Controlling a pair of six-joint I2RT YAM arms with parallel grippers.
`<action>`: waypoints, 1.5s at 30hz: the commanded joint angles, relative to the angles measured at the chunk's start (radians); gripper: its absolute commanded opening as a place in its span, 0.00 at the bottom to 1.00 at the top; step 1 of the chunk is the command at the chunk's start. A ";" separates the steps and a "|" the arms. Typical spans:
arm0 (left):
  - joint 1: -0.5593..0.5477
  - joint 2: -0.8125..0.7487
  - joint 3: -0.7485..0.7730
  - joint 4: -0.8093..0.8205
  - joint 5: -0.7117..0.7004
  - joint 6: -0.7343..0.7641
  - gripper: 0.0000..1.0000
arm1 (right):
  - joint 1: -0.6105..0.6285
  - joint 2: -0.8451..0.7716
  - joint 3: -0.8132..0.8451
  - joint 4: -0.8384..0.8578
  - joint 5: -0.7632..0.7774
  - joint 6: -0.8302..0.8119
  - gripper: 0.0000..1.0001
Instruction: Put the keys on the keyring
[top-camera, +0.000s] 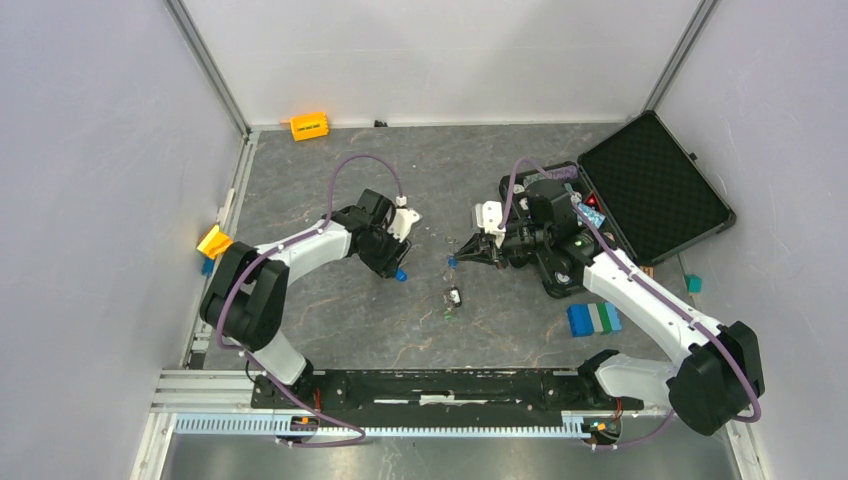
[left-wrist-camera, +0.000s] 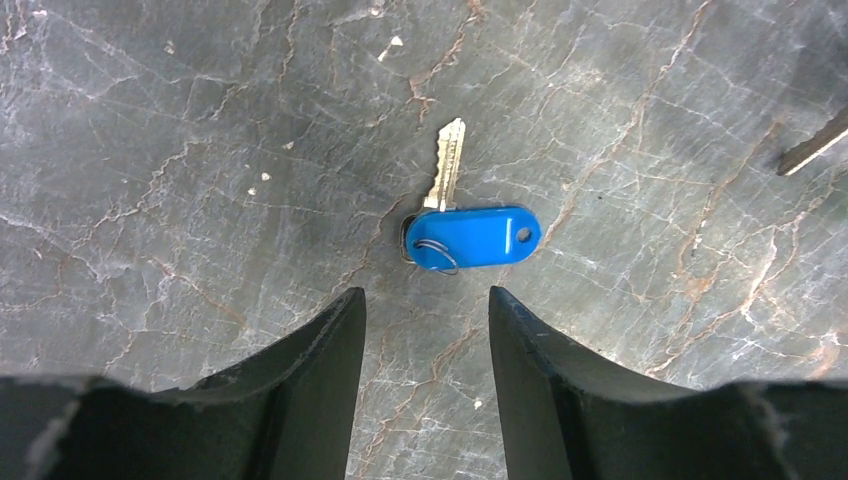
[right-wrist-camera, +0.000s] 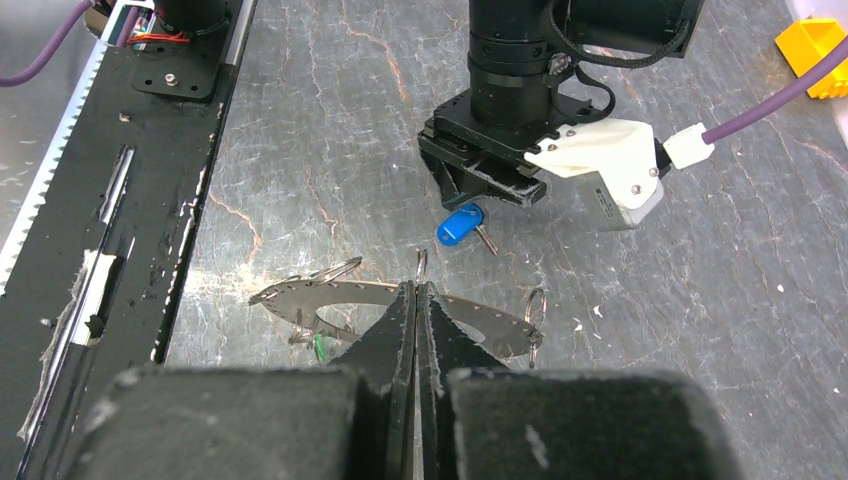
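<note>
The left gripper (left-wrist-camera: 425, 300) hovers over the middle of the desk (top-camera: 330, 330), a little toward its left edge. Its jaws are released, with nothing between them. Just beyond their tips lies a blue-tagged key (left-wrist-camera: 470, 237), flat on the desk. Its silver blade points away from the jaws, and a small wire loop joins it to the tag.

The right gripper (right-wrist-camera: 415, 290) faces the left one from the right side. Its jaws are clenched, and they seem to pinch the near rim of the keyring (right-wrist-camera: 340, 291), though the contact itself is hard to see. The ring stretches out to either side of the tips, with small wire loops hanging along its jagged edge.

Toward the near edge from the grippers a black-tagged key (top-camera: 455, 297) hangs from the keyring, with a green tag (top-camera: 448, 313) just beside it. An open black case (top-camera: 655, 190) sits at the far right corner.
</note>
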 joint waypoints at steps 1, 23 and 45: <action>-0.001 -0.005 0.043 0.006 0.063 -0.004 0.56 | -0.004 -0.001 0.002 0.037 -0.019 -0.016 0.00; -0.029 0.050 0.041 0.078 -0.052 -0.018 0.41 | -0.004 0.001 0.000 0.034 -0.024 -0.017 0.00; -0.027 0.059 0.021 0.116 -0.040 0.009 0.16 | -0.004 0.006 -0.003 0.036 -0.026 -0.015 0.00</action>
